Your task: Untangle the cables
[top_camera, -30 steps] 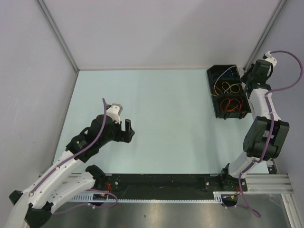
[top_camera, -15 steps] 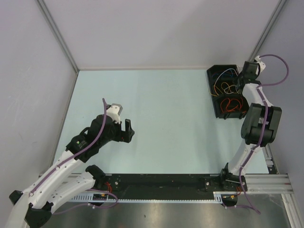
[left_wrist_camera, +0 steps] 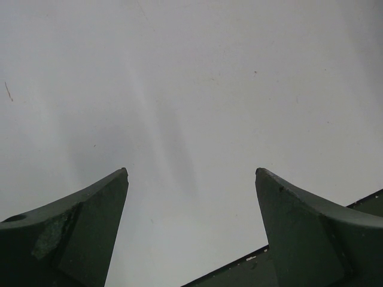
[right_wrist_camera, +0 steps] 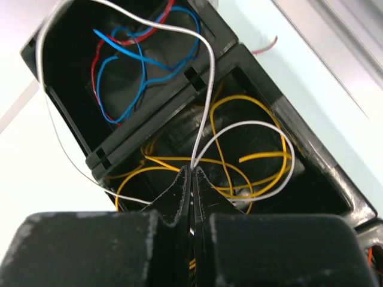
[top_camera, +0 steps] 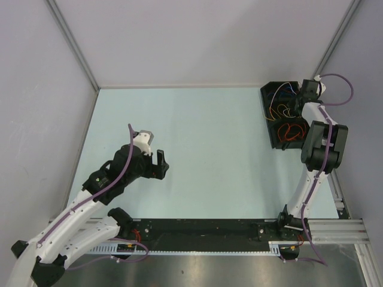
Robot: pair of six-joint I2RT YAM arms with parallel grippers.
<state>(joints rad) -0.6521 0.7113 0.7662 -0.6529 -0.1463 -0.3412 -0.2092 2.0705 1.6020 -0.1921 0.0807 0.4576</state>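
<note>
Worktop: the pale blue-green worktop (top_camera: 209, 137) has no cable laid out singly on it, as far as the overhead view shows.
Bin: the black plastic divided bin (top_camera: 267, 119) sits at the far right of the worktop. Nearly all the wire in view lies in it or hangs over it.
Left pincer: the left pincer (left_wrist_camera: 191, 173) stands wide and holds nothing, over bare worktop well apart from the bin.
Right pincer: the right pincer (right_wrist_camera: 192, 173) is clamped on a thin white wire, above the compartment of yellow coils.
Cables: the thin curly cables are in the bin. The blue wires (right_wrist_camera: 128, 51) and a red wire (right_wrist_camera: 152, 28) loop through each other in the farthest compartment. The yellow wires (right_wrist_camera: 251, 97) fill the middle one and the orange wires (top_camera: 292, 130) the nearest.
White wire: the white wire (right_wrist_camera: 209, 78) rises from the fingertips and arcs over the blue-and-red compartment, and another bend sweeps across the yellow (so it crosses two groups).
Progress: this looks like an early stage. One strand is gripped and none is freed; lifting each colour clear and laying it apart is left to do.
Views: the overhead view gives the layout, the three compartments and how far apart the arms are, and the white wire can be seen there as a thin line. The right wrist view shows the grip, the crossings and a short red end (right_wrist_camera: 266, 45) outside the bin wall. The left wrist view shows only parted jaws and bare surface.
</note>
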